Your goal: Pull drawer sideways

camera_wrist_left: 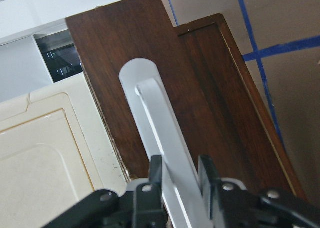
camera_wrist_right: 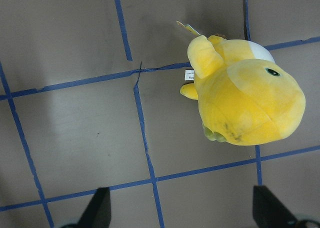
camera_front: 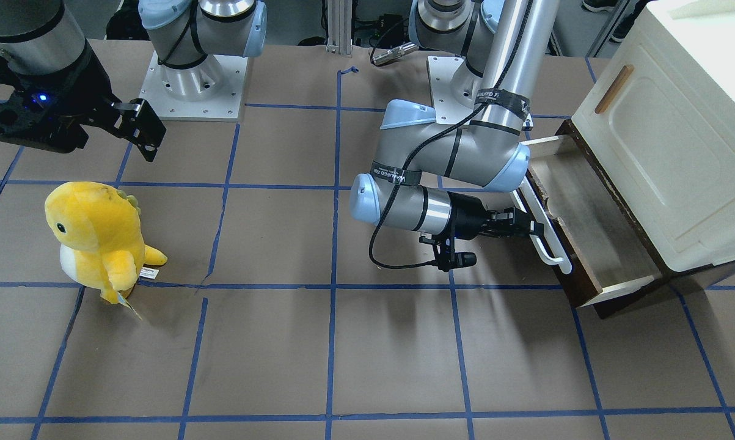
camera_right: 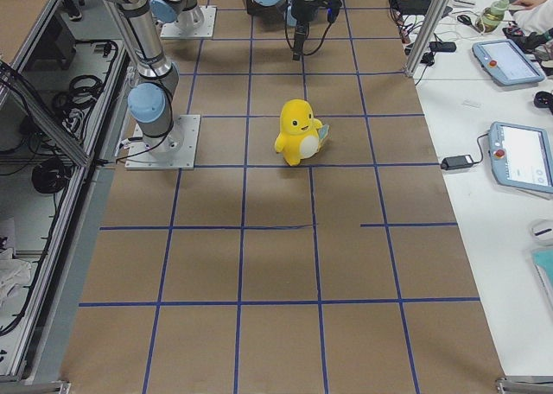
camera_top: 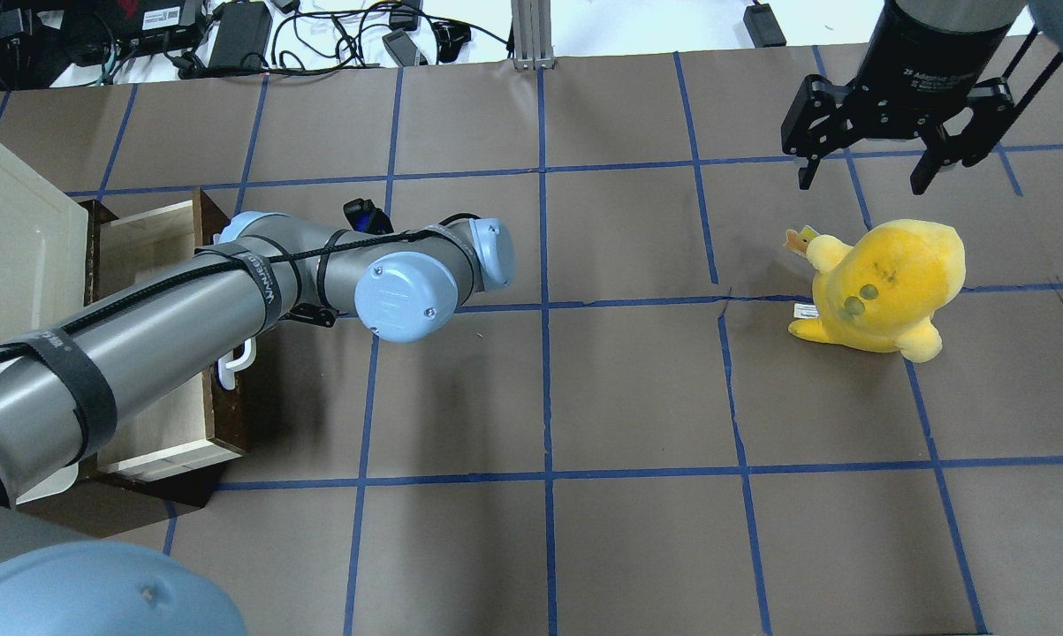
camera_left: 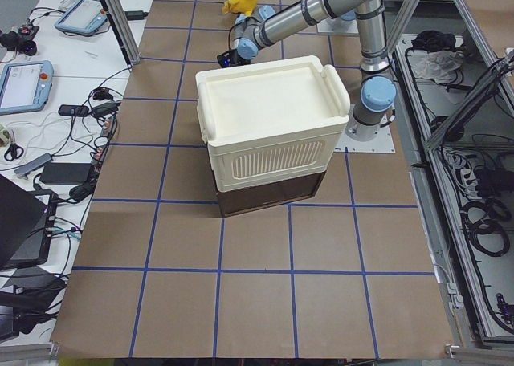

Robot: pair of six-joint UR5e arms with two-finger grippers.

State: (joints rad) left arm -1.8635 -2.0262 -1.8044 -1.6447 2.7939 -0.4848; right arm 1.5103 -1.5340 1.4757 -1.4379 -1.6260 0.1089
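Note:
The drawer [camera_front: 593, 241] has a dark brown wooden front [camera_wrist_left: 165, 78], a long white bar handle [camera_front: 547, 235] and a pale cream inside. It stands pulled out from under the cream cabinet [camera_front: 672, 128]. My left gripper [camera_front: 535, 229] is opening around the white handle [camera_wrist_left: 162, 138], one finger on each side of the bar. In the overhead view the drawer [camera_top: 155, 353] lies mostly under my left arm. My right gripper [camera_top: 880, 172] is open and empty, raised above the table beyond the yellow plush toy.
A yellow plush toy [camera_front: 98, 238] stands on the brown table with blue tape lines [camera_front: 336, 342], far from the drawer. It also shows in the right wrist view [camera_wrist_right: 245, 93]. The cabinet door bears a small wooden handle [camera_front: 613, 89].

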